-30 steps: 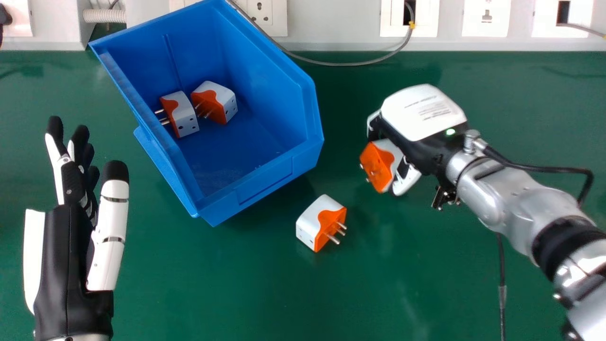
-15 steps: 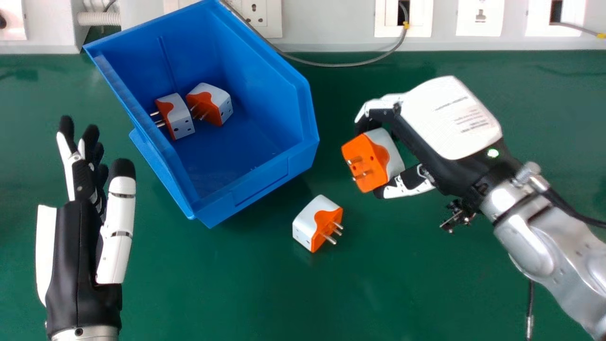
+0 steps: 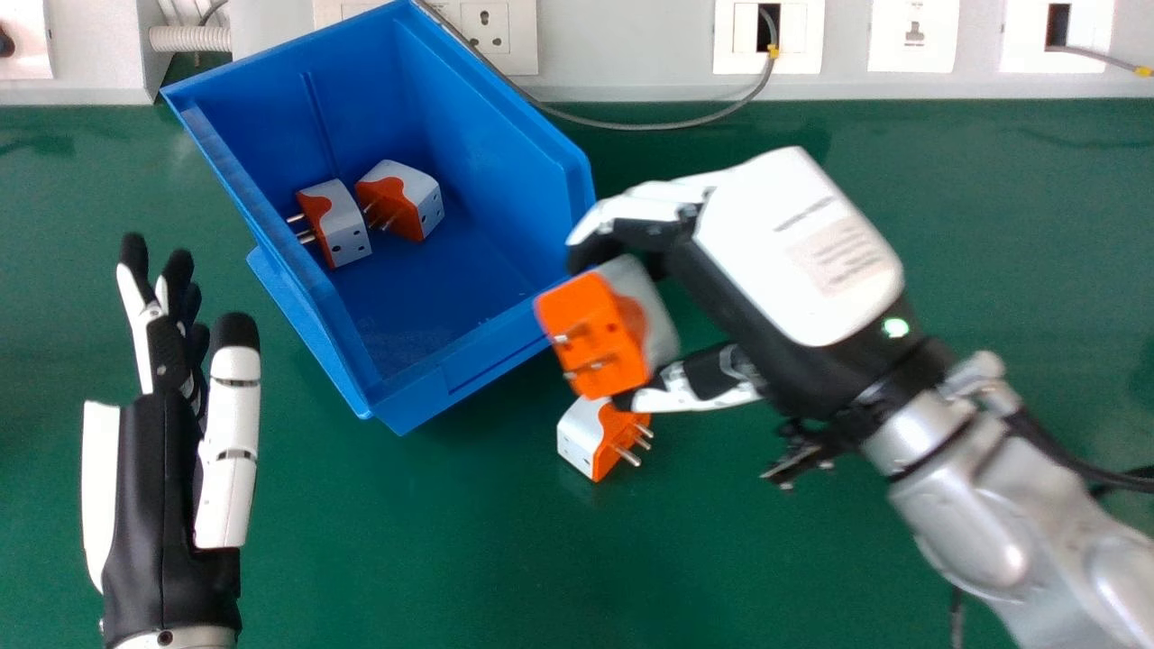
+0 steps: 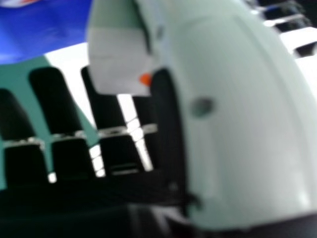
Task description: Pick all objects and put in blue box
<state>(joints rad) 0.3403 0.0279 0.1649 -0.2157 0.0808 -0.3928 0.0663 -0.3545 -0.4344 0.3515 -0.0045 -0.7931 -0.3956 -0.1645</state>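
My right hand (image 3: 766,243) pinches an orange and white plug adapter (image 3: 590,333) between fingers and thumb, above the table at the blue box's (image 3: 451,383) right front edge. The held adapter's pins face away from the palm. In the right hand view, the hand's thumb (image 4: 237,114) lies against the white adapter (image 4: 116,59). Another adapter (image 3: 586,437) rests on the table just below the held one, partly covered by it. Inside the box lie two more adapters, one (image 3: 343,225) beside the other (image 3: 410,194). My left hand (image 3: 167,451) is at the left, fingers straight, holding nothing.
A grey cable (image 3: 667,124) runs along the back of the green table (image 3: 433,559), behind the box's right side. White wall sockets (image 3: 766,41) line the rear panel.
My right hand has turned and then moved left toward the box with the adapter in its grasp. The left hand has shifted slightly right in the view. The table adapter has become partly covered.
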